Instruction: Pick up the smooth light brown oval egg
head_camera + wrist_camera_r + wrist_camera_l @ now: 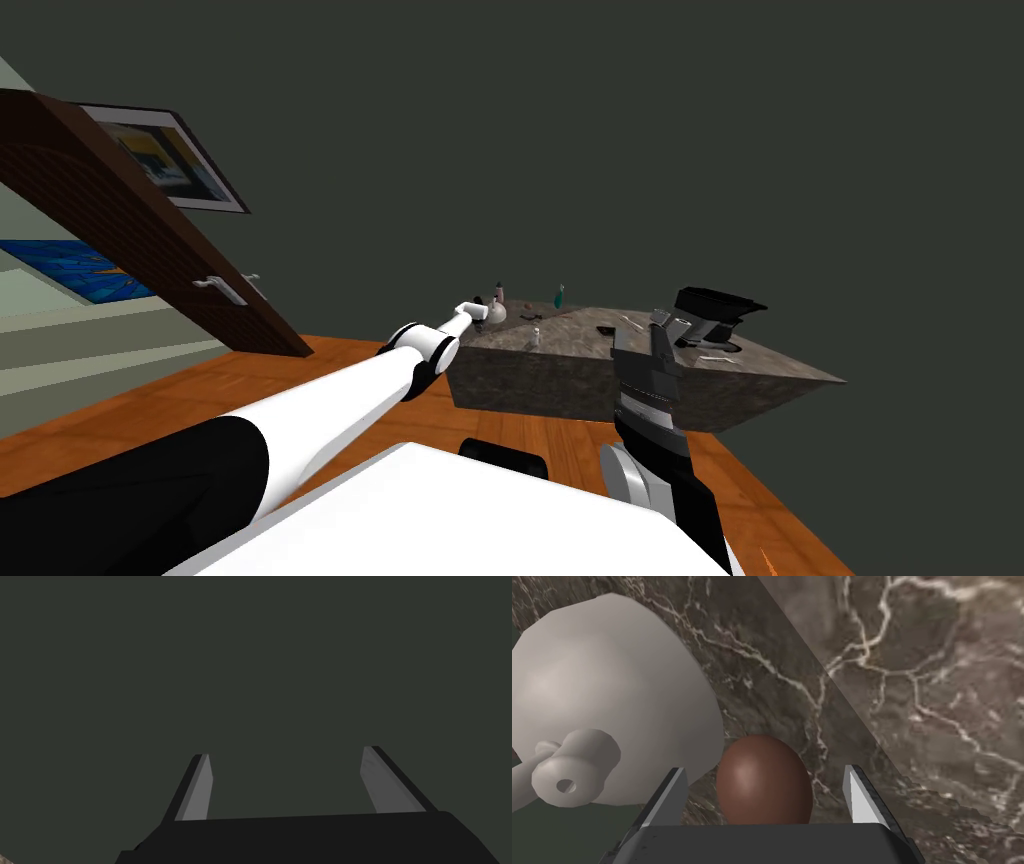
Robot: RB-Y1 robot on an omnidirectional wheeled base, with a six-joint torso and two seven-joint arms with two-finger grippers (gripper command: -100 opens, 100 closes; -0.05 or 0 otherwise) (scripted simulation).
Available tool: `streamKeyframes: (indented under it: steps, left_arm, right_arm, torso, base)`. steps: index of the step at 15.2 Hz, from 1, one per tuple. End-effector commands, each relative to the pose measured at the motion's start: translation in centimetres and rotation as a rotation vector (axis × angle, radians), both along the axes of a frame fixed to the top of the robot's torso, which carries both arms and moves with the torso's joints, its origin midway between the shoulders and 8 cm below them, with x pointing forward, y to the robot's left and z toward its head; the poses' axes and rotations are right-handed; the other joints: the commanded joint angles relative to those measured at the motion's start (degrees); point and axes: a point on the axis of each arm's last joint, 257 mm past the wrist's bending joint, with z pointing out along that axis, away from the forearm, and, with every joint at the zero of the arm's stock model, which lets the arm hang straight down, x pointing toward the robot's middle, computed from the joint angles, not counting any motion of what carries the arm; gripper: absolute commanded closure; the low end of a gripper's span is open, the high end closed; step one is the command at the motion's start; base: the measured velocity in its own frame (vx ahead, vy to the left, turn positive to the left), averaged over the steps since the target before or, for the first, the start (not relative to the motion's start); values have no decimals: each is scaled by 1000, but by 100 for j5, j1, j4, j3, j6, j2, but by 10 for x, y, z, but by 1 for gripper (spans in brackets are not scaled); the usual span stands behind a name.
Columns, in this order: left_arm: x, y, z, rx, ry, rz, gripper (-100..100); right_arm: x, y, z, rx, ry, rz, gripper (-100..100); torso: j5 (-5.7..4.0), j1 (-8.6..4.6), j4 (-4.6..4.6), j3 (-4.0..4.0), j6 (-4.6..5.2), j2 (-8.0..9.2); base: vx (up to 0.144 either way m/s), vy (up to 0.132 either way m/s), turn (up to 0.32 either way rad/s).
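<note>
1. Two neighbours hem in this grasp, and the bigger is the marble-topped table (560, 380), which lies ahead of us from twelve to two o'clock. Our left arm reaches to its far corner at about eleven o'clock. The top looks hard and flat, so we judge it best to close level with it and not to press down.
2. Next is the white round-bellied vessel (612, 701), at ten o'clock from the left gripper (765, 767) and just beside the egg. We cannot tell whether the two touch.
3. Our right gripper (286, 751) hangs at one o'clock above the table's near edge, its jaws spread and empty. We judge it has no part in this step and can stay parked.
4. Smaller again, the brown egg (764, 778) rests on the marble at twelve o'clock from the left gripper's dark body, deep between its jaws. They stand apart with a gap on each side, gripping nothing yet.
5. Thinnest are the fingers (667, 801), and the one shown stands close to the vessel's belly. We judge the step in hand to be the closing. We should hold the hand centred, squeeze slowly across the egg's widest part so the smooth oval does not squirt forward, then lift straight up.
</note>
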Motion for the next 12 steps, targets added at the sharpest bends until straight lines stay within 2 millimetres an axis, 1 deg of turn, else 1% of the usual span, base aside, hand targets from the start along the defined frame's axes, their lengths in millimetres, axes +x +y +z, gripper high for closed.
streamKeyframes:
  steps: [1, 5, 6, 7, 11, 12]
  left_arm:
    - [0, -12, 0, -1, -4, -14, -100]
    - [-4, -53, -3, -4, -12, -64, -100]
    - [-3, -40, -1, -3, -12, -50, -100]
    - [-3, -42, 0, -3, -11, -52, 100]
    - [-3, -42, 0, -4, -11, -52, 100]
    - [-2, -32, -2, -2, -8, -40, 100]
  right_arm:
    - [0, 0, 0, 0, 0, 0, 0]
    - [0, 0, 0, 0, 0, 0, 0]
    - [0, 0, 0, 0, 0, 0, 0]
    - [0, 0, 0, 0, 0, 0, 0]
    - [0, 0, 0, 0, 0, 0, 0]
    - [0, 0, 0, 0, 0, 0, 0]
  torso:
    - [0, 0, 0, 0, 0, 0]
    - [1, 5, -2, -5, -4, -11]
    - [1, 5, -2, -7, -3, -14]
    - [1, 4, -2, -6, -1, -10]
    - [0, 0, -3, -1, 1, 1]
    - [0, 0, -2, -1, 1, 1]
  base:
    - [23, 10, 63]
    - [54, 20, 184]
    - [41, 10, 59]
    - [15, 3, 0]
    - [2, 0, 1]
    - [-17, -8, -118]
